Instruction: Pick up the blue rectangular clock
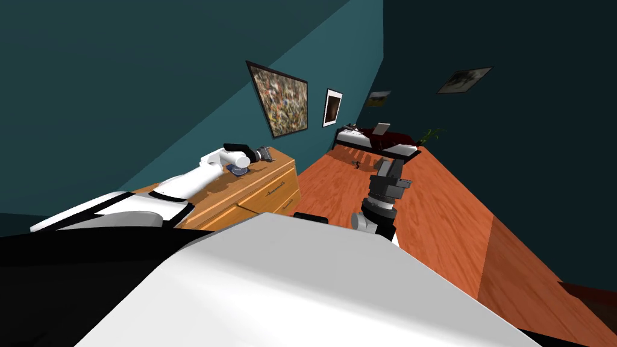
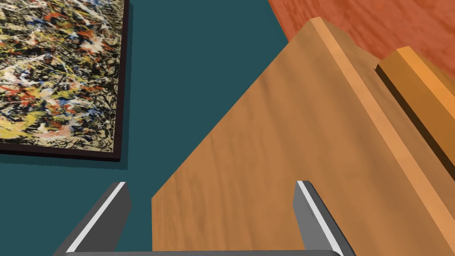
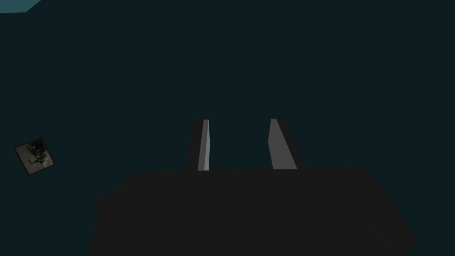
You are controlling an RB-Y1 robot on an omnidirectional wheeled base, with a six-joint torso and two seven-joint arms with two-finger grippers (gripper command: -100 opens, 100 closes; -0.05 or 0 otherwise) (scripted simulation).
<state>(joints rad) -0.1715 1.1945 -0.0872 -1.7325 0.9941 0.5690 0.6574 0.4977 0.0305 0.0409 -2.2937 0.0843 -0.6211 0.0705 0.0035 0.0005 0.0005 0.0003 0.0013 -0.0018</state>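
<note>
A small blue object (image 1: 240, 171), the clock by its colour, lies on the wooden dresser top (image 1: 265, 175), partly hidden under my left wrist. My left gripper (image 1: 269, 155) reaches past it toward the dresser's far end. In the left wrist view the left gripper (image 2: 211, 184) is open, with nothing between its fingers (image 2: 311, 209); beyond them lies bare dresser top (image 2: 284, 146) by the teal wall. My right gripper (image 1: 393, 166) hangs over the floor, apart from the dresser. In the right wrist view the right gripper (image 3: 240, 122) has a narrow gap between its fingers and holds nothing.
The dresser has drawers (image 1: 268, 193) facing the wood floor (image 1: 434, 205). A speckled painting (image 1: 280, 99) hangs on the teal wall above the dresser and also shows in the left wrist view (image 2: 57, 75). A bed (image 1: 376, 141) stands at the far end of the room.
</note>
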